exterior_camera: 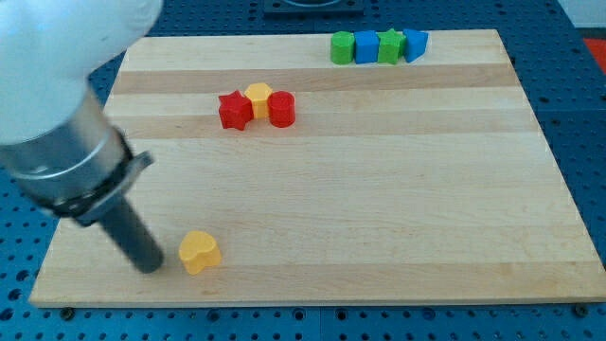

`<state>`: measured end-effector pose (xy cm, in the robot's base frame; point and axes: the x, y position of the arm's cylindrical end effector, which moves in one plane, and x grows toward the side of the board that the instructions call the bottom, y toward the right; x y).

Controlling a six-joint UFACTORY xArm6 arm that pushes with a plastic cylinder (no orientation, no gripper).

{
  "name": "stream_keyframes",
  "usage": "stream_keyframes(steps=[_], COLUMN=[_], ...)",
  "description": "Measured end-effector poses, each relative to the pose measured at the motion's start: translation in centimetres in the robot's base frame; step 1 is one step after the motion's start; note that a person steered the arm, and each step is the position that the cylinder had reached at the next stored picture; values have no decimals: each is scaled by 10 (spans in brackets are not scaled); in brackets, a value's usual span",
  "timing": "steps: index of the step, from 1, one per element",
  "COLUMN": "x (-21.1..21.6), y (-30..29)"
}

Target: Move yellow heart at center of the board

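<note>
The board (379, 208) is lying across most of the frame, on a blue perforated table (587, 114). The arm (57, 104) is entering from the upper left of the frame, and its rod (128, 232) is slanting down toward the lower left of the board. The tip (151, 267) is moving just left of the yellow heart (200, 252), with a narrow gap showing between them; contact cannot be confirmed. The arm is carrying no claw, only this rod, so nothing is opening or closing and nothing is being held. The yellow heart is sitting in the lower left of the board, near the bottom edge and well apart from the centre. In the upper left-centre, three blocks are clustering together and touching: a red star (234, 111), a yellow block (258, 98) behind and between, and a red cylinder (281, 109). Along the top edge, toward the upper right, four blocks are standing in a tight row: a green block (342, 47), a blue block (365, 46), a green star (389, 45) and a blue pointed block (415, 44).
</note>
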<state>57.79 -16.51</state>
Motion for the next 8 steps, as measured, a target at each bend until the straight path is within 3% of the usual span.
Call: stream_keyframes(steps=[1,2,3,4,5,6,7,8], x=[-10,-15,-10,19,28,8,-39,-20], y=[86,120,83,81,139,174,174,189])
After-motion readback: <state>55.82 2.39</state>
